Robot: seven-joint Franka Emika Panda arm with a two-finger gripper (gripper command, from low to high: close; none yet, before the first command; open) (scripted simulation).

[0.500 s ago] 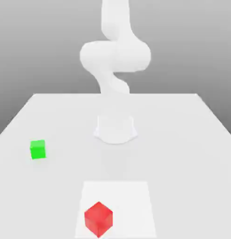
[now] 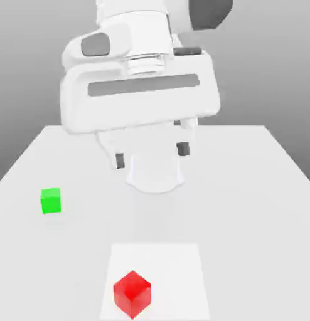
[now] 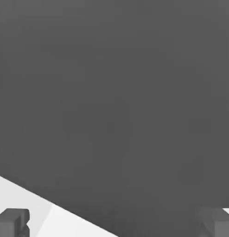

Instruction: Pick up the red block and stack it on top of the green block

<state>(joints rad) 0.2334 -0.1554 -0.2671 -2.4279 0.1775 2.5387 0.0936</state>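
Note:
The red block (image 2: 132,293) is a small glossy cube on a lighter square patch at the near edge of the table. The green block (image 2: 51,200) stands alone toward the exterior view's left, about mid-depth. My gripper (image 2: 151,155) hangs high above the table's middle, well behind and above the red block. It is open, its two dark fingertips (image 2: 120,160) wide apart with nothing between them. In the hand view the fingertips (image 3: 13,222) sit at opposite corners of the picture with a wedge of table (image 3: 65,222) between them.
The white table (image 2: 245,188) stretches to both sides. The arm's round base (image 2: 155,178) sits at the centre behind the blocks. A pale square patch (image 2: 176,269) marks the surface under the red block.
The hand has swung forward and down into the exterior view, now large in front of the arm. Both blocks stay where they were.

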